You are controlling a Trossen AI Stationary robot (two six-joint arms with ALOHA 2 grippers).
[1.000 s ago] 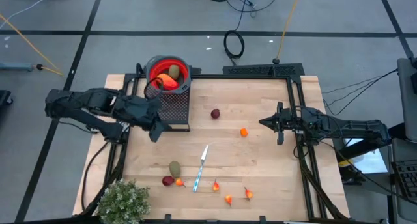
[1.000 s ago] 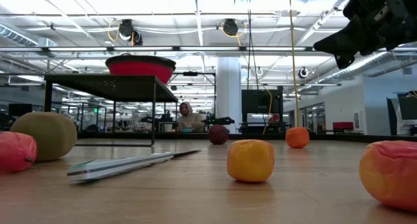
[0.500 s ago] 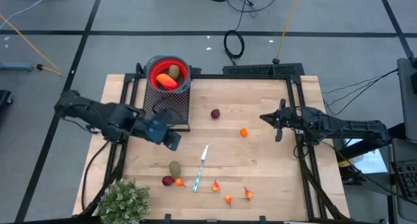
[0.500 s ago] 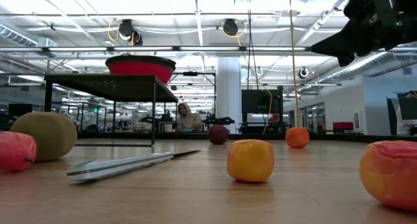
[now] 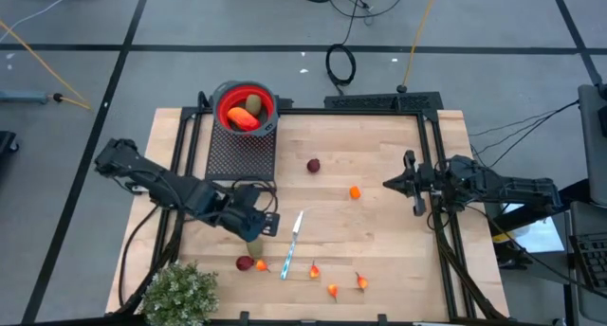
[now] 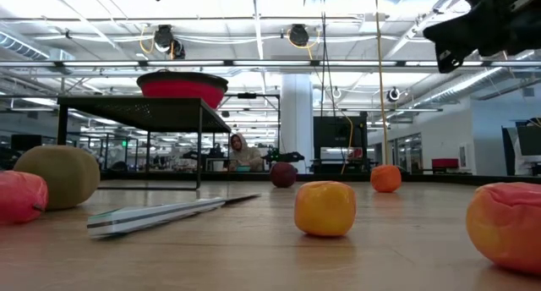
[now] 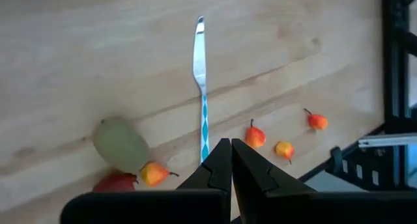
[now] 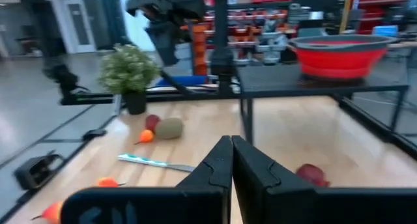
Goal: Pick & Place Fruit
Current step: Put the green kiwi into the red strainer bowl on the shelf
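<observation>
Fruit lies scattered on the counter [image 5: 379,241], and we judge the step in hand to be the reach for the next piece. Our left pincer [image 5: 254,224] hangs high and to one side of the olive-brown oval [image 7: 120,144], its fingers pressed together and holding nothing. Just beyond that oval sit a dark-red ball [image 5: 245,263] and a small orange-red bit [image 7: 154,174]; a knife [image 5: 293,243] lies beside them. The red bowl [image 5: 246,108] on its mesh stand, behind the pincer, already holds fruit. Next we must part the fingers, drop around the oval and avoid nudging its neighbours. Our right pincer [image 5: 406,183] waits near the counter's right edge, also closed and empty.
</observation>
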